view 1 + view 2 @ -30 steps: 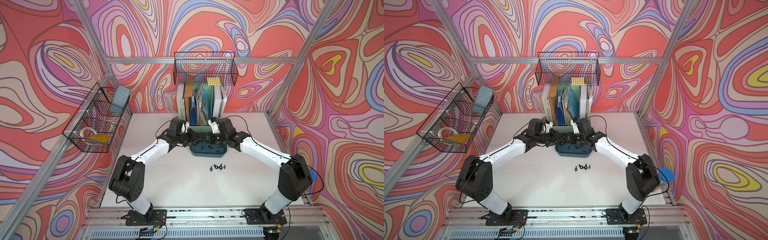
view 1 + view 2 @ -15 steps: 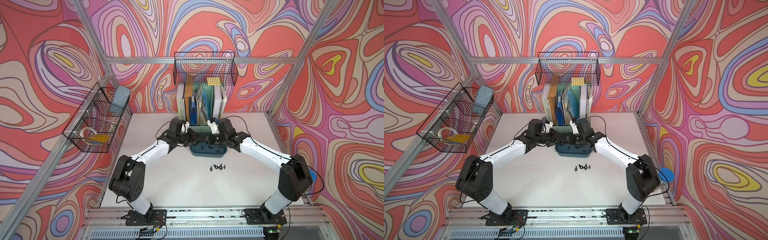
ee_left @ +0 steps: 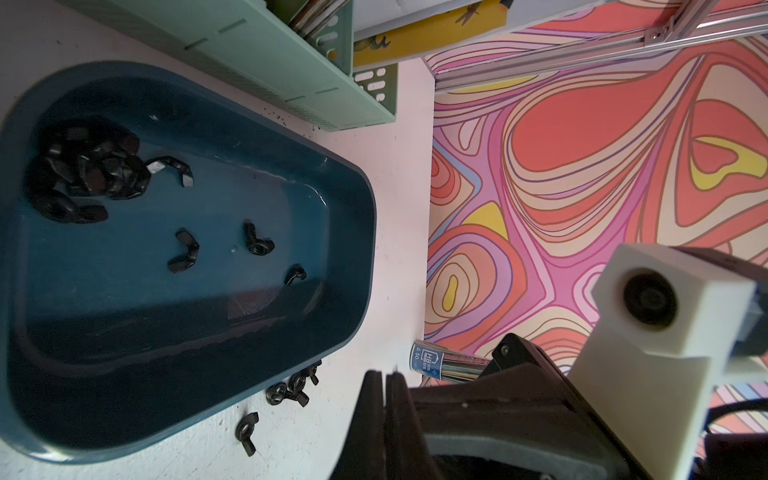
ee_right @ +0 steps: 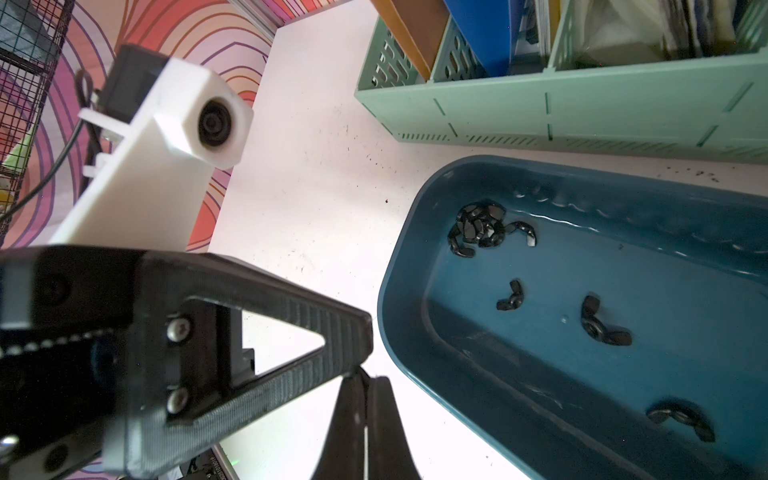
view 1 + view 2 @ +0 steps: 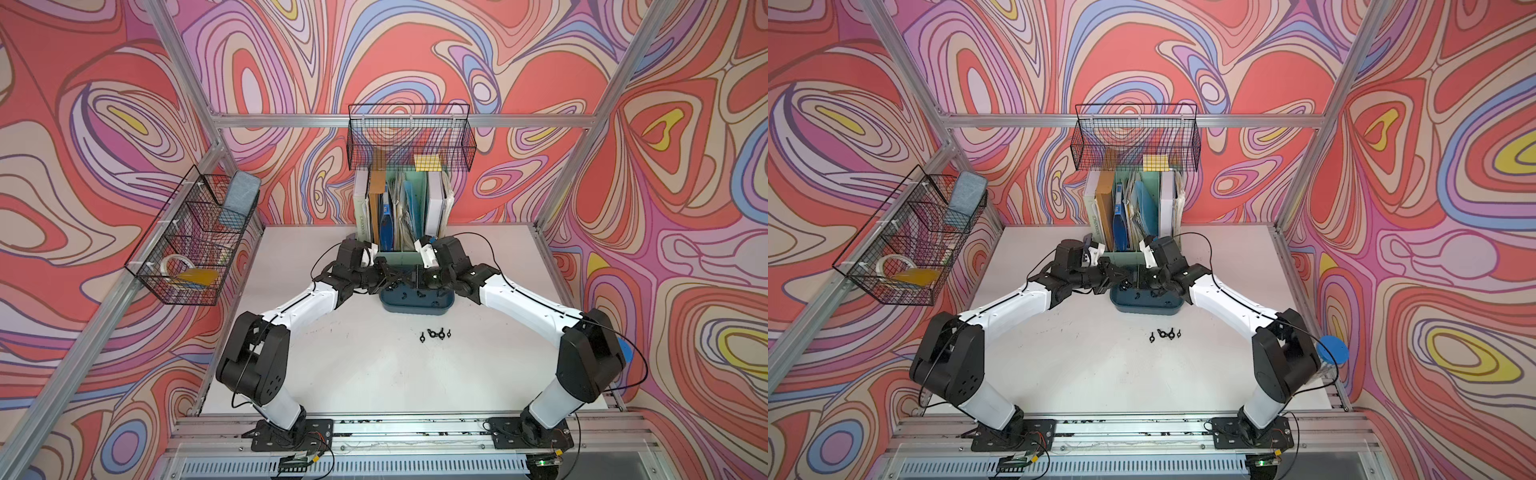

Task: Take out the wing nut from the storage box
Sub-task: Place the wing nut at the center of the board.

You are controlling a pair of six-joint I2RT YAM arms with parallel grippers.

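The storage box [image 5: 415, 306] [image 5: 1146, 307] is a shallow dark teal tub in front of the file holder. Inside lie several black wing nuts: a pile [image 3: 91, 170] [image 4: 478, 226] at one end and loose ones [image 3: 185, 251] [image 4: 604, 326]. Several more wing nuts [image 5: 434, 333] [image 5: 1165, 333] [image 3: 291, 388] lie on the table in front of the box. My left gripper [image 5: 395, 277] [image 3: 384, 376] and right gripper [image 5: 415, 277] [image 4: 365, 382] meet tip to tip above the box's back part. Both are shut, and I see nothing between either pair of jaws.
A mint-green file holder [image 5: 399, 253] [image 4: 582, 112] with books stands right behind the box. Black wire baskets hang on the back wall [image 5: 409, 137] and the left wall [image 5: 191, 241]. A blue-capped tube [image 5: 1331, 351] stands by the right arm's elbow.
The left gripper's jaws have closed. Both arms have stayed over the box, tips nearly together.
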